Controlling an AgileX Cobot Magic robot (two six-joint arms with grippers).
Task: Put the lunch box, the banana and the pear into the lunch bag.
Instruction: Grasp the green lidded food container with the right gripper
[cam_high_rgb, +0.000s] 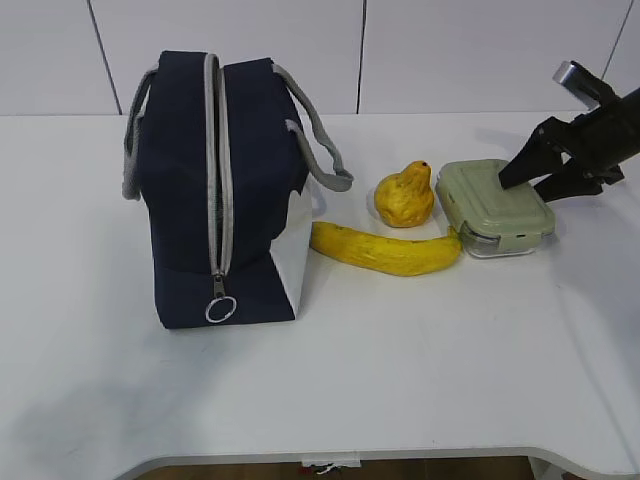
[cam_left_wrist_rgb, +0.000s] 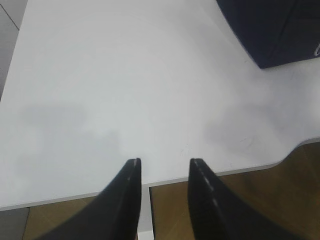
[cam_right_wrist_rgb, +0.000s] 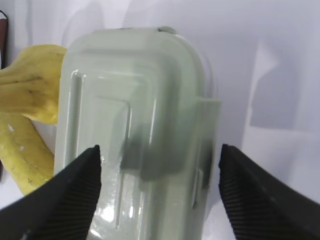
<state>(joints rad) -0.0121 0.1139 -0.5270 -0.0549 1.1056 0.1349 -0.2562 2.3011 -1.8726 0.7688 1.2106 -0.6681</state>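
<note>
A: Bag first, since it stands furthest left on the worktop. What about it?

B: It's upright, navy with a white lower side panel. The grey zip runs up the end facing the camera, its ring pull hanging at the bottom. Grey handles droop on either side of the bag.

A: And the left gripper?

B: Out of sight from the front. Its own camera shows two dark fingers partly apart with nothing between them, over the worktop's edge, with a corner of the bag at top right of that view.

A: Right of the bag?

B: The banana lies flat, its near end just beside the bag's white panel. Behind the banana sits the pear, stem up, apart from the bag.

A: Further right of the bag?

B: The box, green lid on, rests on the worktop. The banana's far tip touches or almost touches the box's left corner; I can't tell which.

A: The right gripper?

B: It reaches in from the right, above the box's right end. The wrist camera shows its fingers spread wide, one over the lid and one just past its edge, gripping nothing. Whether the tips touch the box, I can't tell.
</note>
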